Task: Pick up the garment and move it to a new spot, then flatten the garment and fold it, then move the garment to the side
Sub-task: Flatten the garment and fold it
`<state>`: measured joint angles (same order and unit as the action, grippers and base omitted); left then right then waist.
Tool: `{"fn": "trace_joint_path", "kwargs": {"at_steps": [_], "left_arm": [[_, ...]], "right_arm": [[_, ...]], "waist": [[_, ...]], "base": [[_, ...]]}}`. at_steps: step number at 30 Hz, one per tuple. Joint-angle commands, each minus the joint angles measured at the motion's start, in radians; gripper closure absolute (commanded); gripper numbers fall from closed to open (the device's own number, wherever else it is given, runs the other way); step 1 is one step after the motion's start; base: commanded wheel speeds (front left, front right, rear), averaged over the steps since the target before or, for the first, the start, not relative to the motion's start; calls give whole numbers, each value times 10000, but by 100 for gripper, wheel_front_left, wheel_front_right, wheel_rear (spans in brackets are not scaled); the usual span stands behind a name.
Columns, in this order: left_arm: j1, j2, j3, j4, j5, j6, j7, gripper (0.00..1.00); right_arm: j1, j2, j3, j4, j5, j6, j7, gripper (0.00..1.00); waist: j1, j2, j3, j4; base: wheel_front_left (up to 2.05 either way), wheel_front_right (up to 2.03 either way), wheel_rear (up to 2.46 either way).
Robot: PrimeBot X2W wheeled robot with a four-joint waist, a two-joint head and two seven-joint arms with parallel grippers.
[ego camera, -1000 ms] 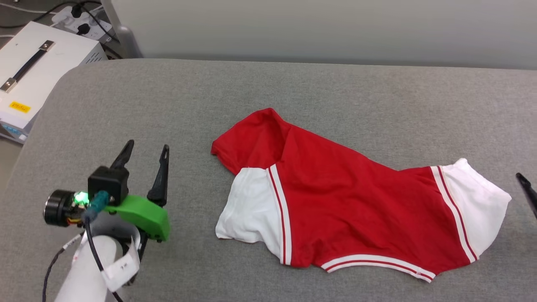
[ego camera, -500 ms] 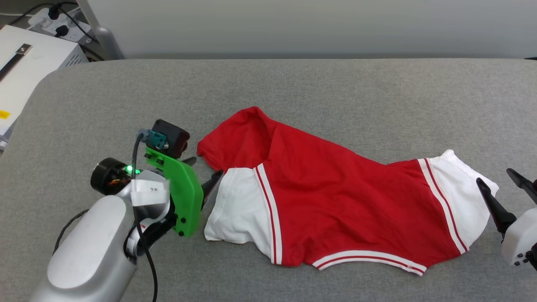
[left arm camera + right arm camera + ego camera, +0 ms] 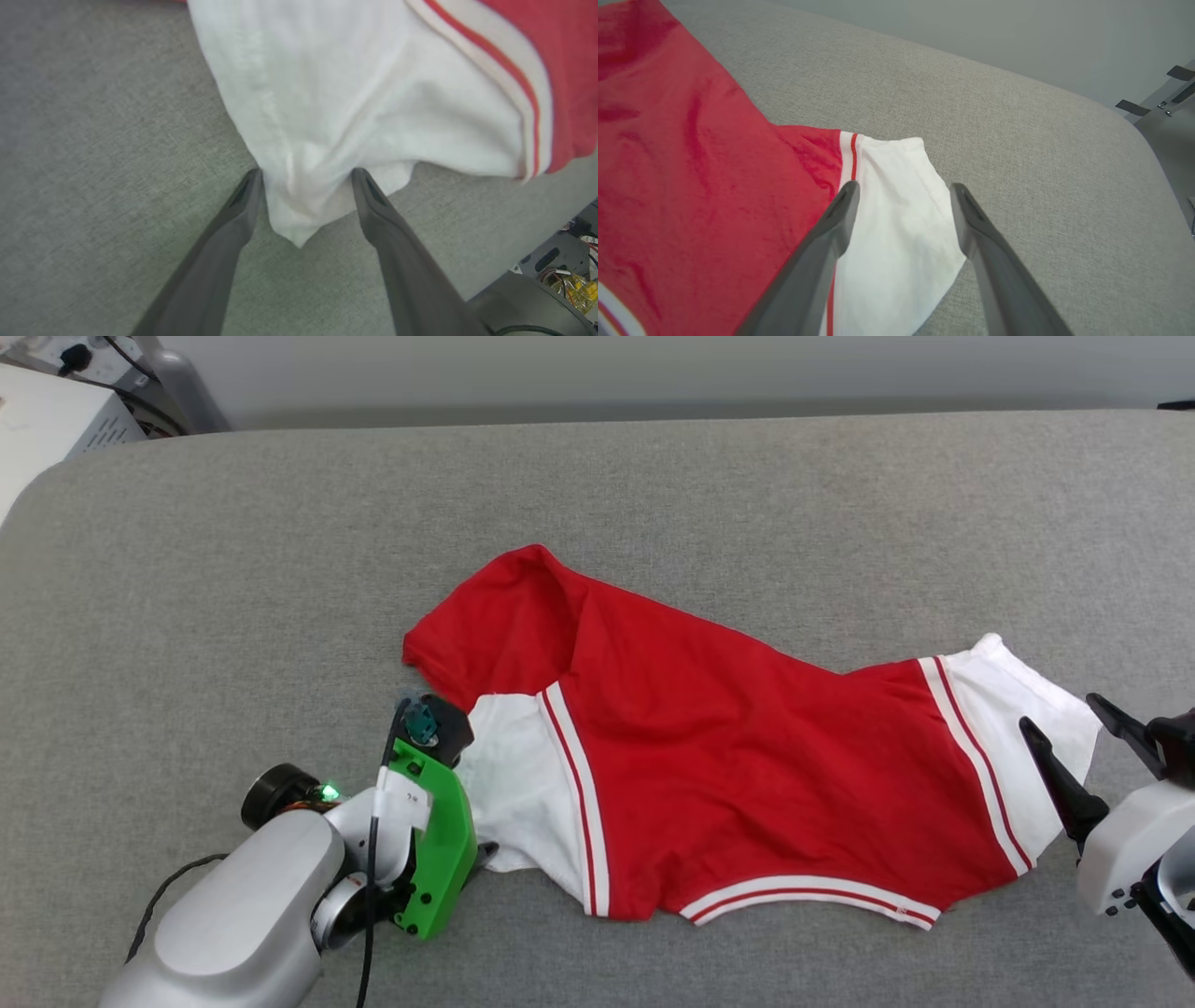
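1. One grey fabric-covered worktop [image 3: 280, 523] stretches under both hands and well beyond them on every side.
2. One garment [image 3: 747, 747], a red jersey T-shirt with white short sleeves and red-and-white striped trim, lies spread but rumpled on the worktop between the two hands, with one sleeve toward each. No lettering shows on its upturned side.
3. A silver forearm [image 3: 243, 924] leads up to the left hand, and a green bracket [image 3: 434, 859] sits just behind that hand's fingers.
4. The left hand [image 3: 306, 175] has its fingers wide apart and low at the cloth. The pointed corner of the white sleeve [image 3: 327, 116] is bunched between them and touches the inner side of each fingertip, but it is not pinched.
5. The right hand [image 3: 1061, 712] is also spread wide. One finger reaches over the second white sleeve [image 3: 1008, 681], and the other lies just past that sleeve's outer edge, over bare grey fabric. Neither tip touches the cloth.
6. A white box [image 3: 37, 420] stands off the worktop's far corner, well beyond the left hand.
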<state>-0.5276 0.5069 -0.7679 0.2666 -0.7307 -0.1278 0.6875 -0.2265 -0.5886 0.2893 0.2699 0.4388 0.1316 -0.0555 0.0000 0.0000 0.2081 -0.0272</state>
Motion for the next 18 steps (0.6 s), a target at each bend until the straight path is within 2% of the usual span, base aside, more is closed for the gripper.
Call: {"fn": "trace_joint_path", "kwargs": {"at_steps": [1,7,8,9,13,18], "left_arm": [[-208,85,-140,298,-18,-28,-16,0],[-218,176,-1067,1078,-166,-28,-15,0],[-260,233,-1203,1128,-130,-28,-144,66],[-276,265,-1262,1170,-133,-28,-298,100],[-309,358,-1061,1209,-478,-28,-1106,100],[-237,947,-485,870,-632,24,-2073,100]], "right_arm": [[-43,43,27,-38,-73,-9,45,0],[-158,66,129,62,-67,-9,0,0],[-161,63,139,98,-68,-9,-19,0],[-167,59,134,128,-61,-9,-47,0],[-105,-39,10,177,-21,-9,-142,0],[5,-445,-418,10,84,-9,-55,0]], "waist": [[0,0,263,-220],[0,0,402,-354],[0,0,373,-351],[0,0,320,-340],[0,0,-33,-215],[0,0,-467,11]], "base": [[0,0,0],[0,0,0],[0,0,0],[0,0,0],[0,0,0],[0,0,0]]}}
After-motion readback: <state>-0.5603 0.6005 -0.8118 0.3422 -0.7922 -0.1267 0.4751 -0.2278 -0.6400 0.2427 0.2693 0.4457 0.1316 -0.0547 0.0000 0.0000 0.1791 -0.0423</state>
